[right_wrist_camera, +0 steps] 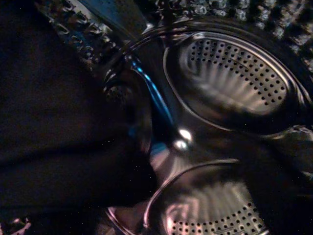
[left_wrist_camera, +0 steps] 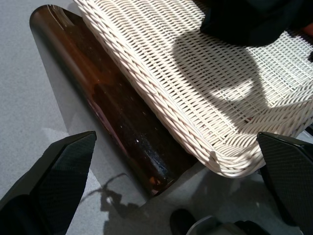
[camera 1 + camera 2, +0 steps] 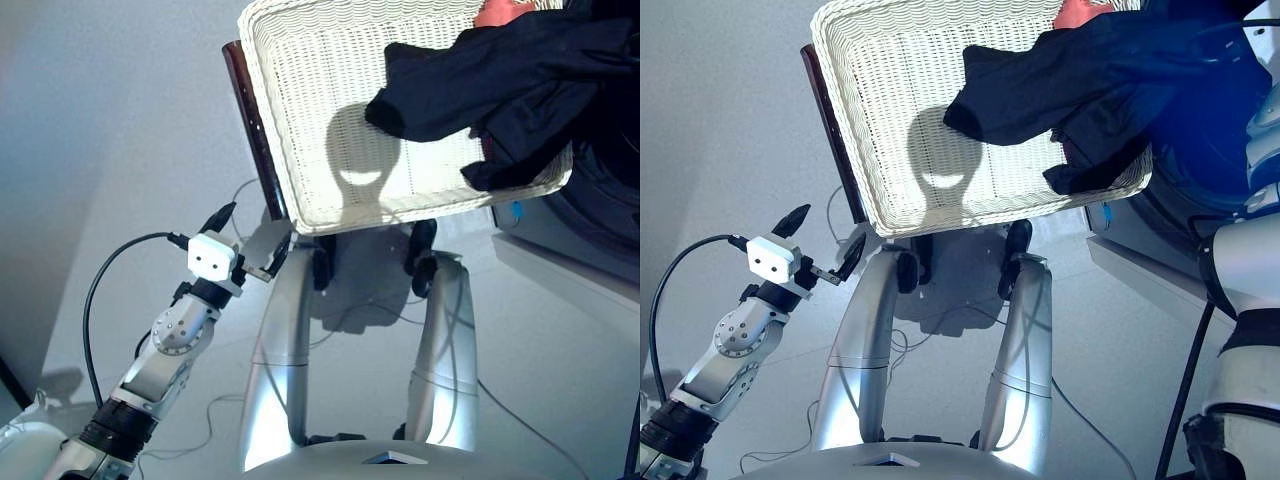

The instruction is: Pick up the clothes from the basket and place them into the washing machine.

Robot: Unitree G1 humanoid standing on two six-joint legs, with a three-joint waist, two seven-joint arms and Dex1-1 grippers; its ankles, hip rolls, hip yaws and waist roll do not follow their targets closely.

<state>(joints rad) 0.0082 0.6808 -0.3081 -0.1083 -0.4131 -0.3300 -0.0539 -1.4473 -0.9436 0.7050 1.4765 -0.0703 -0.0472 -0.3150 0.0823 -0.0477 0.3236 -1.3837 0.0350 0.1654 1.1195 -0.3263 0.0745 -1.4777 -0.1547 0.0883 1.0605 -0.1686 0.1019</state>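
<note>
From the head I saw the basket [image 3: 300, 120] with dark clothes [image 3: 500, 90] heaped at its right end and a coral piece [image 3: 500, 12] at the far edge. My left gripper [image 3: 820, 245] hung open, empty, near its near-left corner. My left wrist showed wicker beside a brown board [image 2: 117, 122]. My right wrist showed the washer drum [image 1: 230, 88] with dark cloth [image 1: 58, 122]; that gripper's grip I couldn't tell.

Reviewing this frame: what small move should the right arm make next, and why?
Probably ease the right arm a little deeper into the drum, so the cloth clears the opening. The right wrist view looks into the drum with dark cloth beside it, yet dark garments hang over the basket rim. The left pincer is open and empty by the basket's corner.
</note>
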